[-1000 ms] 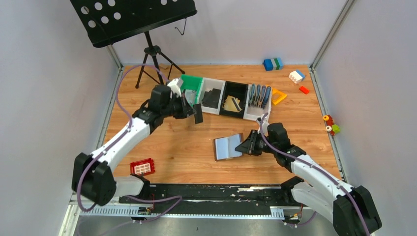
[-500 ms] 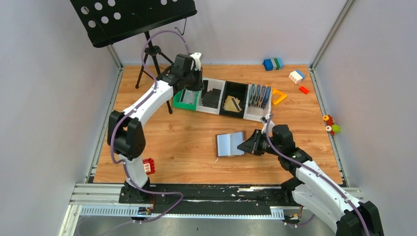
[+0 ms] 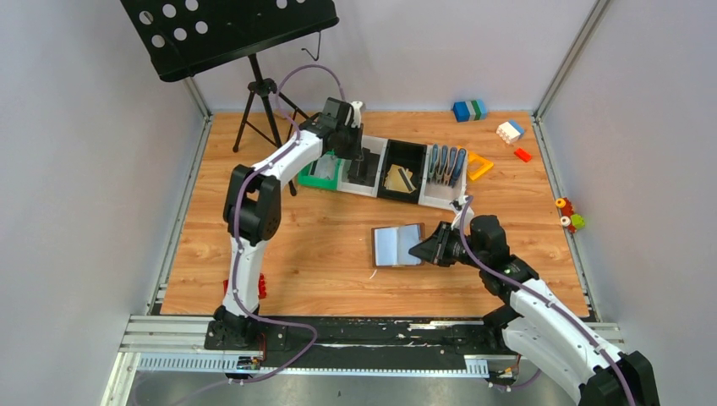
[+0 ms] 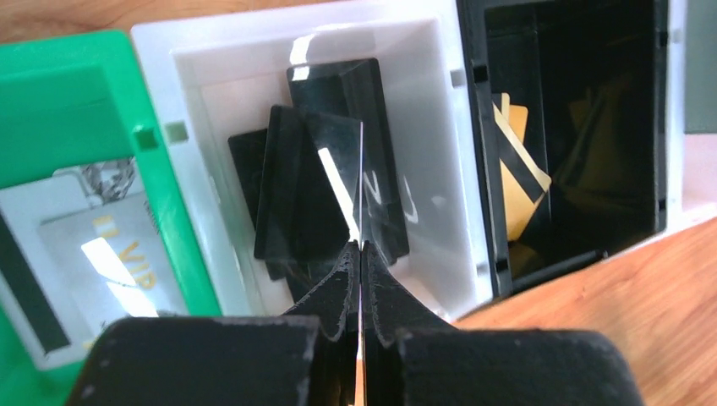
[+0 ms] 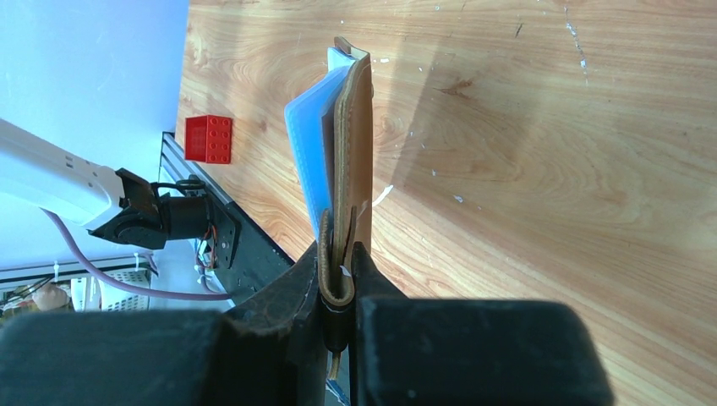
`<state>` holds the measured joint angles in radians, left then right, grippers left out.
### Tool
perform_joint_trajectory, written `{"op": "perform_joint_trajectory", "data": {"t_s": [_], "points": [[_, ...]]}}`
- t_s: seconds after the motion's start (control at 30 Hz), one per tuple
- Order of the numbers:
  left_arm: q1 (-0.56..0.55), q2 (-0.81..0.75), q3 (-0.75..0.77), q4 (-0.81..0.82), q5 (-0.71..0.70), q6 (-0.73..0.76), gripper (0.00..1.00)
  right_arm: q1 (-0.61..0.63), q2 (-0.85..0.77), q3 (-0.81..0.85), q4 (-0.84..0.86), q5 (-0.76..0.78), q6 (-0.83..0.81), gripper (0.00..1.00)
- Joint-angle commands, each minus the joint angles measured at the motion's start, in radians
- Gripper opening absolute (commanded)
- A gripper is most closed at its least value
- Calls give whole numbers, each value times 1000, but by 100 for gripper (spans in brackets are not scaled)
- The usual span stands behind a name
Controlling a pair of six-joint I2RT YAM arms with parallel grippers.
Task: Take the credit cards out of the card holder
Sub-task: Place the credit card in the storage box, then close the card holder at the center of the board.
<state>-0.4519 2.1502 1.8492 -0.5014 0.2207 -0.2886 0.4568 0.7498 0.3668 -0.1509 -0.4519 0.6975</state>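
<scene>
The brown leather card holder (image 3: 396, 246) is held open above the wood, grey-blue pockets up. My right gripper (image 3: 427, 249) is shut on its strap edge; in the right wrist view the card holder (image 5: 351, 127) stands edge-on from the jaws of the gripper (image 5: 342, 279). My left gripper (image 3: 358, 161) hangs over the white bin (image 3: 376, 188), shut on a black credit card (image 4: 351, 194) seen nearly edge-on above the gripper (image 4: 361, 249). More black cards (image 4: 380, 93) lie in that bin (image 4: 211, 101).
A green bin (image 3: 317, 179) holds a silver card (image 4: 93, 245); a black bin (image 3: 420, 169) holds gold cards (image 4: 516, 178). Blue-grey holders (image 3: 446, 165) stand in the end bin. A tripod (image 3: 262, 93) is at back left, toy bricks (image 3: 469, 110) at back right, and a red brick (image 5: 209, 138) near the front.
My left arm has swung from mid-table up to the bins with the black card, ending over the white bin. The right gripper and holder shifted slightly right.
</scene>
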Motion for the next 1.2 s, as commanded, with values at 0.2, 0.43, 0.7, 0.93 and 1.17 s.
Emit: {"op": "perform_joint_trajectory", "data": {"t_s": [0.2, 0.43, 0.7, 0.93, 1.17], "points": [[-32, 66, 125, -42, 14, 3, 22, -3, -46, -9, 52, 0, 10, 0], [-52, -87, -6, -48, -62, 32, 40, -3, -46, -1, 34, 5, 5, 0], [-122, -390, -276, -62, -85, 14, 41, -3, -102, -20, 88, -3, 59, 0], [-140, -732, -730, 96, 46, -108, 49, -3, -145, -83, 225, -8, 152, 0], [-140, -948, -1062, 379, 296, -286, 61, -3, -109, -127, 384, -92, 248, 0]]}}
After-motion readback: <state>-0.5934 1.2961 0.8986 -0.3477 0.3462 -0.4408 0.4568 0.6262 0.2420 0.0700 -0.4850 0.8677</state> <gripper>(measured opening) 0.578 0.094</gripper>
